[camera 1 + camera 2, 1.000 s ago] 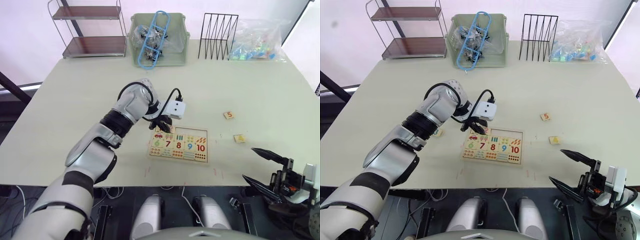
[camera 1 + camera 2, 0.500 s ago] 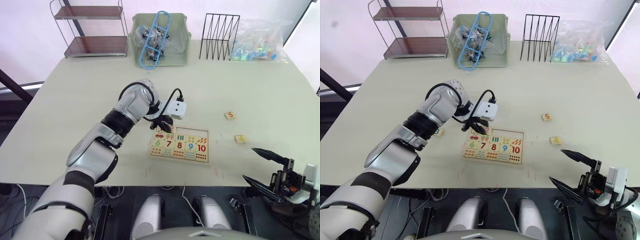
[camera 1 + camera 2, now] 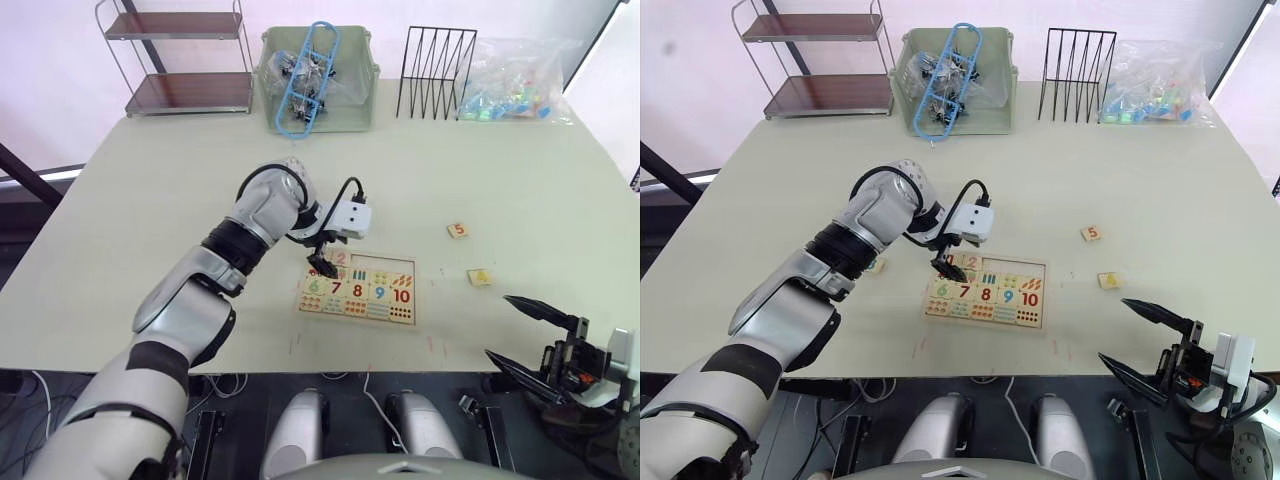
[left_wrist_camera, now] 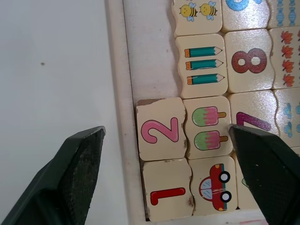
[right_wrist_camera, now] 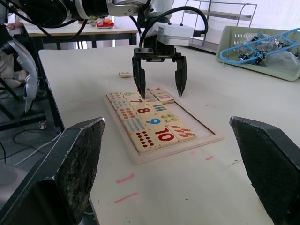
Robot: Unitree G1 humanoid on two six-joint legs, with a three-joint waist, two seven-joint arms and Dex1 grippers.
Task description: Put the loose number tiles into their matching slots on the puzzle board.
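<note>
With the 2 tile [image 4: 160, 130] seated, the empty, spread left gripper [image 3: 322, 263] should lift straight off the board [image 3: 404, 262], then fetch the tile [image 3: 458, 230] at 9 o'clock.

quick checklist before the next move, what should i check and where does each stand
1. Left gripper open and holding nothing: ok.
2. 2 tile lying flat in its slot beside the 1 tile: ok.
3. Slots for 3, 4 and 5 on the puzzle board filled: not ok.
4. 5 tile loose on the table, nothing on it: ok.
5. Second loose tile near the board, digit readable: cannot tell.
6. Right gripper open, off the table edge: ok.
</note>
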